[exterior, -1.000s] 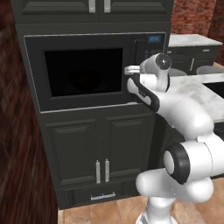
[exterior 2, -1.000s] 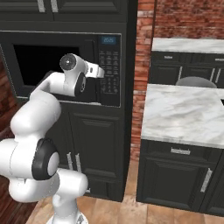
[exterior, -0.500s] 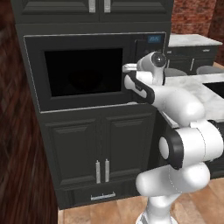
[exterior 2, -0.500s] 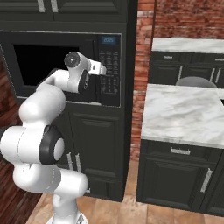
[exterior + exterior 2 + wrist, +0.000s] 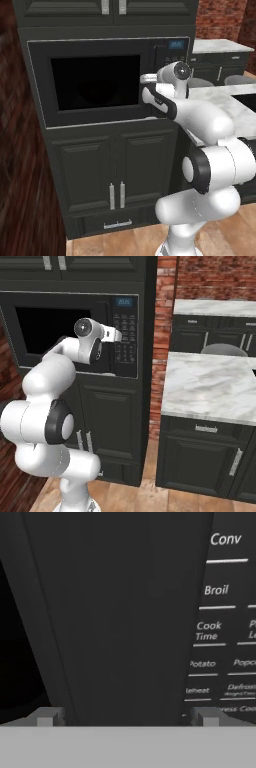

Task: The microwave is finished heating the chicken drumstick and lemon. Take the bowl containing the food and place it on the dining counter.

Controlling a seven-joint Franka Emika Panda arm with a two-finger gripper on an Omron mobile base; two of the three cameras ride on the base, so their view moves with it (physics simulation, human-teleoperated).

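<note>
The microwave [image 5: 95, 82] [image 5: 55, 331] is built into dark cabinetry and its dark glass door is shut. The bowl, the chicken drumstick and the lemon are hidden behind that door. My gripper [image 5: 118, 335] [image 5: 127, 717] is open and empty, pointing at the door's right edge beside the button panel [image 5: 125, 331] [image 5: 220, 637]. In the hand view the dark door frame [image 5: 125, 612] is very close in front of the fingertips [image 5: 47, 717]. The dining counter [image 5: 210, 386] [image 5: 217, 97], a white marble slab, stands to the right.
Dark cabinet doors [image 5: 117, 170] with silver handles sit under the microwave. A second marble counter [image 5: 215, 306] runs along the brick wall at the back right. A brick wall [image 5: 20, 175] closes in the left side. The floor is tan tile.
The arm has stretched forward and the hand has closed in on the microwave's front, near the door's right edge. The jaws have stayed open.
</note>
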